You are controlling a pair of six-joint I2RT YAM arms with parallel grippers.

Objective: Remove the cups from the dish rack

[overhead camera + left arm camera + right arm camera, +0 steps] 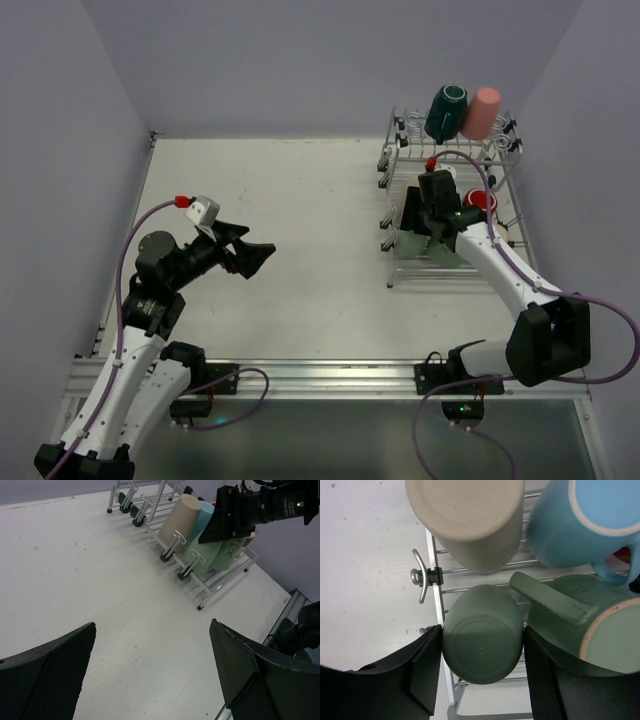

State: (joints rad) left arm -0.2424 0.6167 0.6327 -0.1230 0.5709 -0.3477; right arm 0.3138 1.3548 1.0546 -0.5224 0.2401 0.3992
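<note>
- My left gripper [252, 250] hangs above the table [300, 220] at about 8 o'clock in the overhead view. Its jaws are spread as wide as they go, with nothing between them and nothing touching them.
- My right gripper [482, 632] reaches into the lower tier of the dish rack [400, 135], which sits at about 2 o'clock on the table. It is pinched on a sage green cup [482, 647], with one black pad pressed to its 9 o'clock side and the other to its 3 o'clock side.
- That cup lies on its side on the wires with its round base toward the wrist camera. From overhead I can see only part of it, because the wrist covers the rest.
- Just at its 3 o'clock lies a green mug [585, 625], touching the right pad. Its handle points to 10 o'clock, and its lower part is cut off by the finger and the frame edge.
- Beyond these lie a beige cup [470, 520] at 12 o'clock and a light blue mug [580, 525] at 1 o'clock, both cropped by the top edge.
- A red cup [477, 200] shows only in part beside the arm.
- On the upper tier, at the far end, a dark teal cup [446, 112] and a pink cup [482, 112] stand tilted side by side.
- The rack is thin silver wire with black clips. The cups look matte and smooth, and the green mug is faintly speckled. The finger pads have a fine mesh texture.
</note>
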